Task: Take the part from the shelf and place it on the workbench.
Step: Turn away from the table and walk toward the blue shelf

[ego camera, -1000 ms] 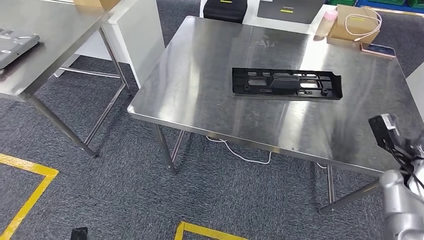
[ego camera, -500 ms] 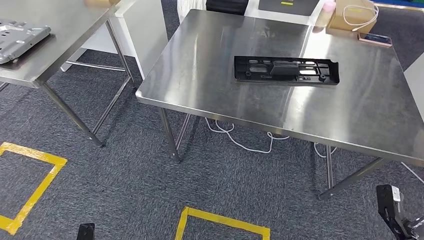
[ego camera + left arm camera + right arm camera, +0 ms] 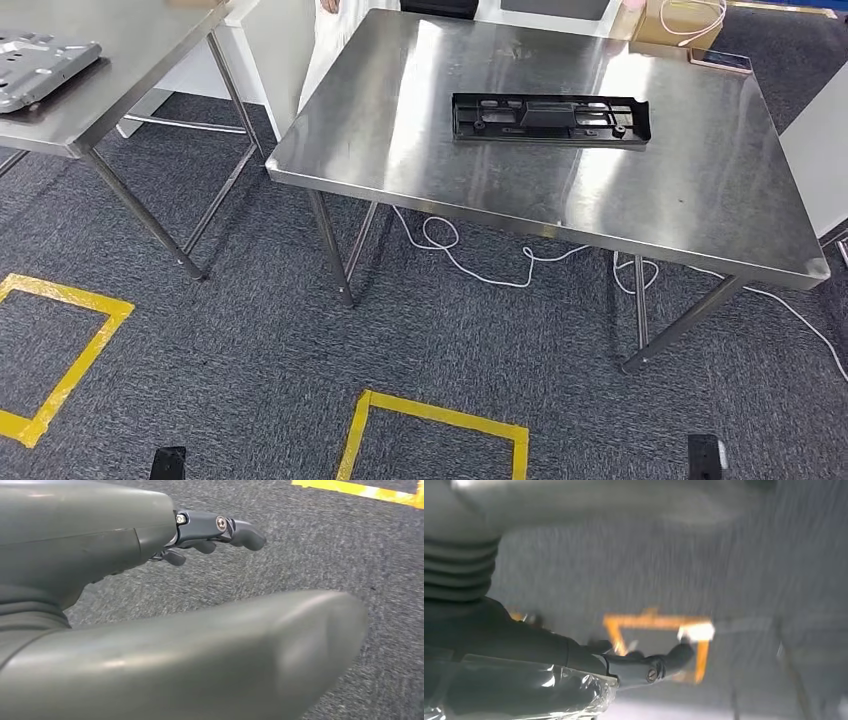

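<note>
Steel tabletop (image 3: 420, 150) ahead of me, on grey carpet floor (image 3: 250, 380) marked with yellow tape squares (image 3: 430, 425). Second steel table (image 3: 120, 70) off to left, grey metal plate (image 3: 40, 65) on it. Black plastic part (image 3: 550, 120) lies flat on tabletop, toward far side. My left robot hand (image 3: 210, 535) over carpet, fingers apart, holding nothing. My right robot hand (image 3: 644, 667) blurred; open, holding nothing.

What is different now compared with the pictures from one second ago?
The head camera has moved, so the whole scene sits differently in the picture. The right arm, seen at the head view's right edge a second ago, has dropped almost out of that view. The black part lies as before on the steel table.
</note>
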Available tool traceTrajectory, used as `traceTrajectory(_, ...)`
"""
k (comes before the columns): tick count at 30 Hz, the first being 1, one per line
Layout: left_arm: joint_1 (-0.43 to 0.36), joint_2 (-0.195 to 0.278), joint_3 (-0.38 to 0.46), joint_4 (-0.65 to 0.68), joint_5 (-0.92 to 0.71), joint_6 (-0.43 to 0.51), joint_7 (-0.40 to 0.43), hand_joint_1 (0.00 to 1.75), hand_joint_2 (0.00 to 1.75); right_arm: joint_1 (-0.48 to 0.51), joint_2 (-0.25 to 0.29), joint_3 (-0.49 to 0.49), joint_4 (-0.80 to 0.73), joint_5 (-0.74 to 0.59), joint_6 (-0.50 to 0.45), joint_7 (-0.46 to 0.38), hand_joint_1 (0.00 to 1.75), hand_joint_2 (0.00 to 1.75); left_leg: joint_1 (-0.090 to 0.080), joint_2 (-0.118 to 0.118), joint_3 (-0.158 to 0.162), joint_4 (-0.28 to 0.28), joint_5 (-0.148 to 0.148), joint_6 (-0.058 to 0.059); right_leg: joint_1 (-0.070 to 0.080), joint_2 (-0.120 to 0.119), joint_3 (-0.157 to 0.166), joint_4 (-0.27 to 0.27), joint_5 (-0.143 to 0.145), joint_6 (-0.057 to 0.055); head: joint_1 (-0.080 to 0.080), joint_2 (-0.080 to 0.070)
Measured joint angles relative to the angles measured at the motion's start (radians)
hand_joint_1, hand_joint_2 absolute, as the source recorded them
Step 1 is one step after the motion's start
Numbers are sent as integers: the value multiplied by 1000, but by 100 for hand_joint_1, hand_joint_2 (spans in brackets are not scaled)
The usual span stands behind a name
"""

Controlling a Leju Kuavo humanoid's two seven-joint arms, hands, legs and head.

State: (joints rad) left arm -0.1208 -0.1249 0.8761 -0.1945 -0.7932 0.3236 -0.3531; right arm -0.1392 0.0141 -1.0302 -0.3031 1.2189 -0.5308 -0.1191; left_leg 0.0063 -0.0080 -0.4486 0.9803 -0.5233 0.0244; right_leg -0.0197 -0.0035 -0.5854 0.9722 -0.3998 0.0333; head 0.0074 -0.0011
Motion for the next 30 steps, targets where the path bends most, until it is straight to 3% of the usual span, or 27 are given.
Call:
traceTrajectory(2, -2, 3, 0, 0, -2, -5, 0, 0, 0, 3, 13, -3, 22, -18, 24, -22, 0, 175, -2, 3, -10, -17, 10, 12, 1, 1, -14, 2, 15, 16, 0, 0)
traceTrajectory(3, -3, 3, -1, 0, -2, -7, 0, 0, 0, 5, 17, -5, 31, -22, 28, -25, 0, 175, -2, 5, -20, -22, 20, 21, 3, 1, -26, 12, 5, 17, -1, 0)
traceTrajectory(4, -3, 4, 0, 0, -2, -9, 0, 0, 0, 6, 21, -7, 39, -27, 31, -26, 0, 175, -1, 8, -31, -26, 32, 31, 5, 2, -41, 39, -21, 13, 2, 0)
traceTrajectory(6, -5, 6, 0, 0, -5, -9, 1, 0, 0, 7, 25, -16, 50, -52, 52, -27, 0, 175, -2, 11, -58, -28, 56, 40, 5, 2, -79, 152, -112, -2, 8, 0)
traceTrajectory(7, -5, 6, 0, 0, -7, -8, 2, 0, 0, 7, 27, -25, 54, -74, 72, -28, 0, 175, -3, 13, -72, -27, 67, 41, 4, 2, -93, 221, -150, -5, 11, 0)
traceTrajectory(8, -7, 6, 0, 0, -10, -4, 5, 0, 0, 7, 28, -36, 58, -91, 91, -28, 0, 175, -4, 15, -87, -27, 79, 41, 4, 2, -99, 278, -169, -1, 12, 0)
traceTrajectory(9, -8, 5, 0, 0, -12, 3, 8, 0, 0, 8, 29, -45, 62, -98, 104, -22, 0, 175, -6, 16, -102, -27, 91, 40, 4, 2, -91, 307, -164, 9, 12, 0)
traceTrajectory(10, -10, 3, 0, 0, -12, 11, 12, 0, 0, 9, 29, -51, 65, -90, 108, -12, 0, 175, -6, 17, -117, -26, 103, 38, 4, 2, -66, 300, -142, 20, 12, 0)
traceTrajectory(11, -13, 0, 0, 0, -13, 20, 16, 0, 0, 10, 29, -54, 68, -73, 107, 4, 0, 175, -6, 18, -131, -26, 115, 35, 4, 2, -25, 258, -115, 30, 12, 0)
traceTrajectory(12, -16, -2, 0, 0, -13, 27, 19, 0, 0, 11, 28, -54, 70, -55, 106, 23, 0, 175, -7, 18, -144, -25, 127, 30, 4, 2, 33, 183, -102, 34, 12, 0)
traceTrajectory(13, -19, -4, 0, 0, -15, 32, 21, 0, 0, 12, 27, -53, 71, -41, 106, 39, 0, 175, -8, 19, -155, -24, 138, 25, 7, 2, 97, 91, -104, 31, 13, 0)
traceTrajectory(14, -22, -5, 0, 0, -17, 34, 22, 0, 0, 14, 26, -52, 73, -32, 106, 52, 0, 131, -10, 20, -162, -24, 150, 20, 9, 3, 145, 16, -115, 23, 12, 0)
traceTrajectory(15, -24, -5, 0, 0, -18, 35, 22, 0, 0, 17, 27, -52, 75, -26, 108, 63, 0, 87, -11, 21, -167, -23, 160, 17, 12, 4, 173, -36, -127, 15, 12, 0)
traceTrajectory(17, -27, -7, -1, 0, -21, 36, 25, 0, 0, 25, 27, -50, 82, -15, 118, 88, 0, 0, -10, 21, -174, -23, 176, 10, 9, 5, 168, -54, -125, 1, 9, 0)
traceTrajectory(18, -28, -7, -1, 0, -22, 36, 28, 0, 0, 29, 28, -49, 84, -9, 125, 104, 0, 0, -8, 19, -180, -14, 164, 5, 6, 4, 159, -52, -119, -6, 7, 0)
traceTrajectory(19, -28, -8, -1, 0, -23, 36, 30, 0, 0, 31, 28, -47, 87, -3, 133, 121, 0, 0, -6, 17, -189, 10, 133, -1, 2, 3, 151, -49, -111, -18, 5, 0)
traceTrajectory(22, -31, -8, -2, 0, -26, 32, 35, 0, 0, 32, 29, -41, 91, 14, 152, 159, 0, 0, -1, 12, -231, 187, -26, -16, 4, 1, 119, -40, -83, -48, -3, 0)
traceTrajectory(23, -32, -8, -3, 0, -28, 28, 35, 0, 0, 33, 28, -39, 92, 20, 155, 166, 0, 0, 0, 11, -241, 250, -54, -18, 7, 1, 104, -35, -74, -50, -4, 0)
traceTrajectory(24, -32, -7, -3, 0, -31, 21, 34, 0, 0, 34, 28, -36, 93, 25, 157, 171, 0, 0, 1, 11, -239, 289, -60, -19, 8, 1, 87, -27, -67, -50, -4, 0)
traceTrajectory(25, -32, -6, -4, 0, -33, 15, 32, 0, 0, 35, 28, -32, 93, 31, 157, 174, 0, 0, 2, 11, -222, 295, -43, -17, 11, 1, 70, -18, -61, -49, -4, 0)
traceTrajectory(26, -33, -4, -4, 0, -35, 11, 30, 0, 0, 36, 28, -29, 94, 37, 157, 175, 0, 0, 2, 10, -188, 265, -17, -13, 13, 1, 53, -10, -54, -48, -5, 0)
traceTrajectory(28, -38, -2, -4, 0, -38, 16, 33, 0, 0, 38, 30, -20, 95, 55, 157, 177, 0, 0, -3, 6, -83, 131, 12, 7, 17, 3, 29, 1, -41, -43, -5, 0)
traceTrajectory(30, -47, -1, -4, -1, -41, 25, 40, 0, 0, 38, 32, -7, 97, 73, 157, 177, 0, 0, -11, 3, -9, 19, 3, 22, 18, 3, 17, 4, -25, -31, -4, 0)
